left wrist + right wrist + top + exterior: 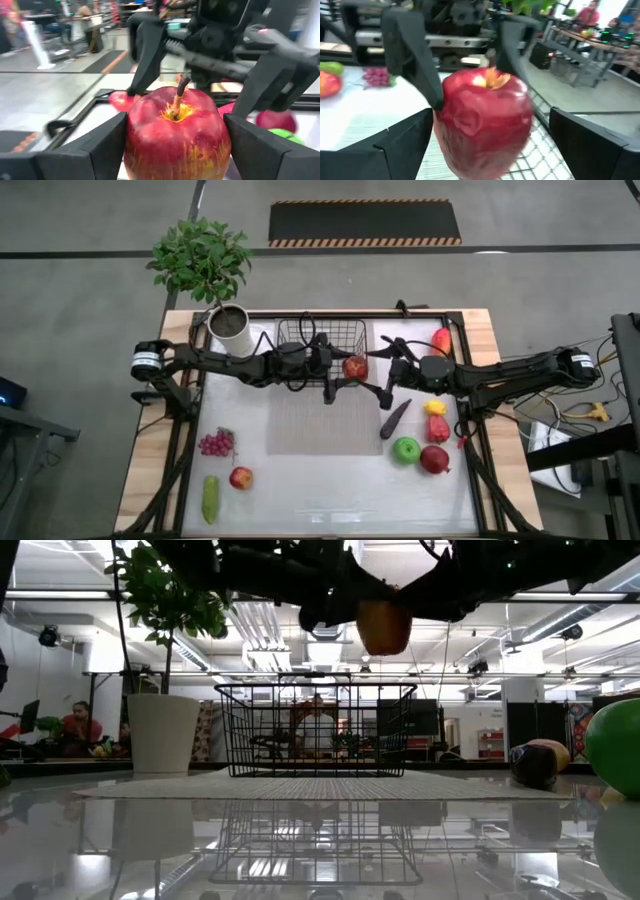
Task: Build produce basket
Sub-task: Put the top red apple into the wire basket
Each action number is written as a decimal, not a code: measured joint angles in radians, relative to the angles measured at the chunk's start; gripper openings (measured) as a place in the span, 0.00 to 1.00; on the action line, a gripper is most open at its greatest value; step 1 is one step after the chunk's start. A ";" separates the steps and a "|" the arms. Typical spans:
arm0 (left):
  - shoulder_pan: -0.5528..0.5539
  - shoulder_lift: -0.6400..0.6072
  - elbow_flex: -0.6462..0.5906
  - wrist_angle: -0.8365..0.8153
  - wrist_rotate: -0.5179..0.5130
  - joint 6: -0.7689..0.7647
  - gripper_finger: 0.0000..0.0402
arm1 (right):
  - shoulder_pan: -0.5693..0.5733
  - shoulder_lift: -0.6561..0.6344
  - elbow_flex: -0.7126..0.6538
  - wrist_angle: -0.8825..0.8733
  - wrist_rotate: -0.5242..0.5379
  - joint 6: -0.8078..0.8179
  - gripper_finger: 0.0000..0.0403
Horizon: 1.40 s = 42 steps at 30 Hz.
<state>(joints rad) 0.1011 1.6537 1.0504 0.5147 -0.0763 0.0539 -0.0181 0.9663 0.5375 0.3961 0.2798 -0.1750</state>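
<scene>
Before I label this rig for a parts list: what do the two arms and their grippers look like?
Both are slim dark jointed arms. The left arm has a silver-grey cylindrical base joint; the right arm has one too, with loose black cables alongside. The left gripper and right gripper each have two flat, angular matte-black fingers.

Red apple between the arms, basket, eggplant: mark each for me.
Red apple (pixel 355 367), high view, top of the fruit.
Basket (pixel 316 730), low view, front mesh wall.
Eggplant (pixel 395 419), high view, middle of its dark body.
</scene>
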 joint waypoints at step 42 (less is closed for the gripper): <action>0.154 0.112 -0.044 -0.351 -0.543 -0.259 0.73 | 0.000 -0.067 0.035 -0.160 0.095 0.106 0.95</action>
<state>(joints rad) 0.2554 1.7660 1.0069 0.1640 -0.6189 -0.2050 -0.0177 0.8989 0.5724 0.2360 0.3752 -0.0694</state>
